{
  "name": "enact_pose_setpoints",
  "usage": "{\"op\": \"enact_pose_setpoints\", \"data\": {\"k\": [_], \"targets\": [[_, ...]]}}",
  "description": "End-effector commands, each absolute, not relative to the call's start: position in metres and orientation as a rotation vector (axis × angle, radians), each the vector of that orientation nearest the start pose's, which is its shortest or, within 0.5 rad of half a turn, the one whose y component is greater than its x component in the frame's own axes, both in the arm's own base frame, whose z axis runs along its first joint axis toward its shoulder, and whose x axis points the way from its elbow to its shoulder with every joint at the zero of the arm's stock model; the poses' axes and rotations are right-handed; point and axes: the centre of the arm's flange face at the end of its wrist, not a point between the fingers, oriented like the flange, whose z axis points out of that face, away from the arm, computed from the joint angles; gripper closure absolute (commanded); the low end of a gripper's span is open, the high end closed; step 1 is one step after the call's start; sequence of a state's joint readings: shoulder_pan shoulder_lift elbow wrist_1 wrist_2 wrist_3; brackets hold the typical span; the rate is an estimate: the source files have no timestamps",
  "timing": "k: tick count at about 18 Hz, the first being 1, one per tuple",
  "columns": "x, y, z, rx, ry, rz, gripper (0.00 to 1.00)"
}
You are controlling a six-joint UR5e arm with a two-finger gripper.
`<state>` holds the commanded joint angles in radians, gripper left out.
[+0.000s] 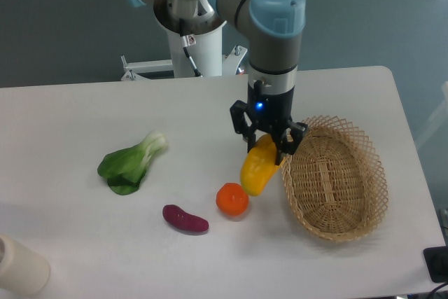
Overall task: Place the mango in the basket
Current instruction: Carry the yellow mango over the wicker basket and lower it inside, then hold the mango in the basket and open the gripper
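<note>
A robotics lab or test cell: a pale, plain table (84, 103) fills most of the frame, with the robot arm (276, 26) on a white pedestal (196, 50) at upper centre, bare grey-teal floor (63, 19) behind, and toy-like produce props laid out as test pieces.

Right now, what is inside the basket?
The basket shows only its woven bottom; no fruit lies in it. The gripper holds the mango left of the rim. The near wall hides a strip of its floor.
</note>
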<state>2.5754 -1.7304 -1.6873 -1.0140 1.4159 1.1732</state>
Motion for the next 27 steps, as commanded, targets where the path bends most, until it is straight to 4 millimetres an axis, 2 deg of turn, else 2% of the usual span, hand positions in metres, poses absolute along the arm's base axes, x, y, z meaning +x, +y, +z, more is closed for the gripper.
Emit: {"op": "enact_pose_setpoints", "data": {"k": [4, 8, 12, 13, 19, 24, 27], "targets": [[-0.417, 0.405, 0.395, -2.872, 0.384, 0.249, 0.44], [-0.441, 0.376, 0.378, -2.891, 0.402, 0.243, 0.45], [-0.475, 0.357, 0.345, -2.913, 0.323, 0.215, 0.45], [-0.482, 0.359, 0.331, -2.918, 0.307, 0.208, 0.45], [-0.479, 0.353, 0.287, -2.948, 0.306, 0.106, 0.45], [-0.472, 0.35, 0.268, -2.964, 0.311, 0.083, 0.44], [-0.476, 0.351, 0.262, -2.966, 0.311, 0.076, 0.44]]}}
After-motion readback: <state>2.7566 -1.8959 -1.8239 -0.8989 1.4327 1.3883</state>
